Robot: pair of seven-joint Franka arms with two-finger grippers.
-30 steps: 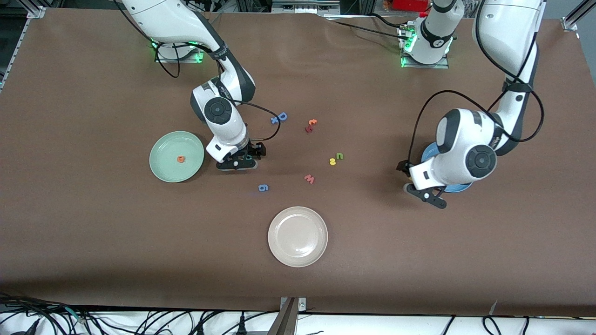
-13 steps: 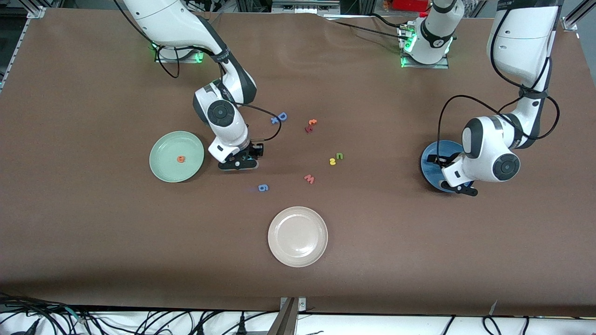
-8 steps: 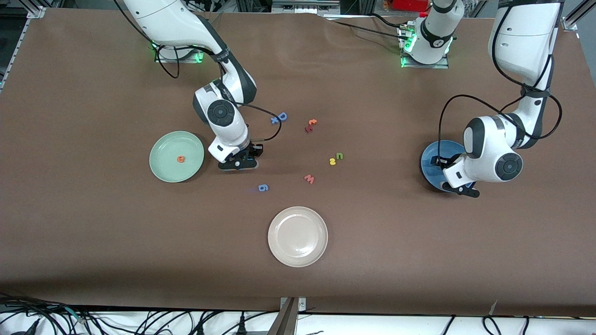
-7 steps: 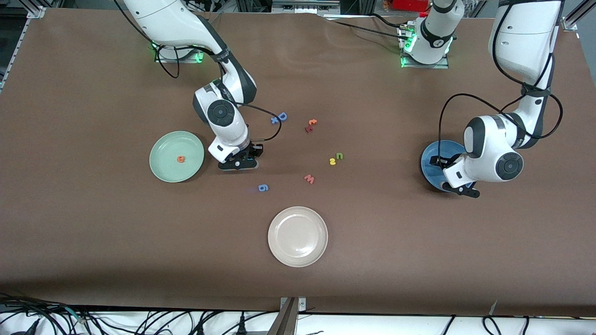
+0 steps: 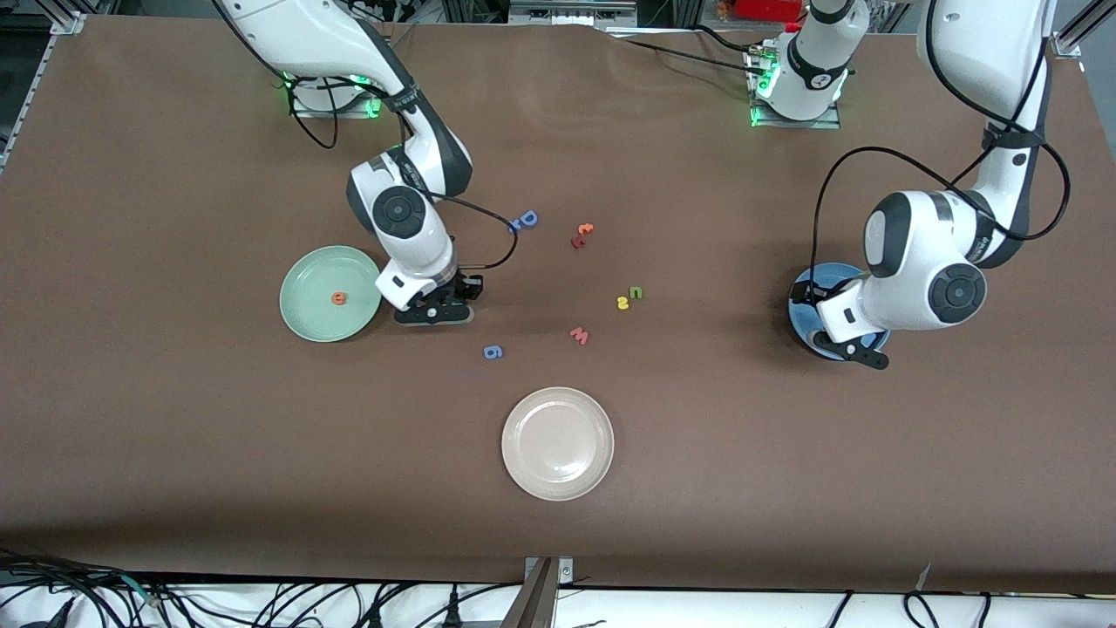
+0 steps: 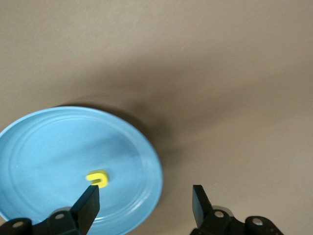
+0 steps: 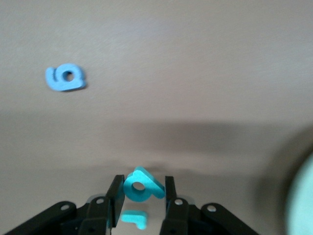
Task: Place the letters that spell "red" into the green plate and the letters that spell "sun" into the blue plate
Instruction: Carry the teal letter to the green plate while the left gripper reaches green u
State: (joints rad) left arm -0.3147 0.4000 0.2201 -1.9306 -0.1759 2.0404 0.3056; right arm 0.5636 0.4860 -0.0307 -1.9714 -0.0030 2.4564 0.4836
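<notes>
Jaws of right gripper (image 7: 141,193) pinch teal "d" (image 7: 142,186) just off the table, at 3 o'clock of green plate (image 5: 307,323) (orange "e" (image 5: 338,298) inside) for transfer. Left gripper (image 6: 144,205) spread over blue plate (image 6: 44,142); yellow "u" (image 6: 98,177) dropped inside.

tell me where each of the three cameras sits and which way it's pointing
Front view: high across the table, facing both arms' bases; shows the green plate and the cream plate.
Left wrist view: on the left arm, looking down past the open left gripper at the blue plate holding a yellow u.
Right wrist view: on the right arm, looking down at the right gripper shut on the teal d.
Shared: the blue 6.
</notes>
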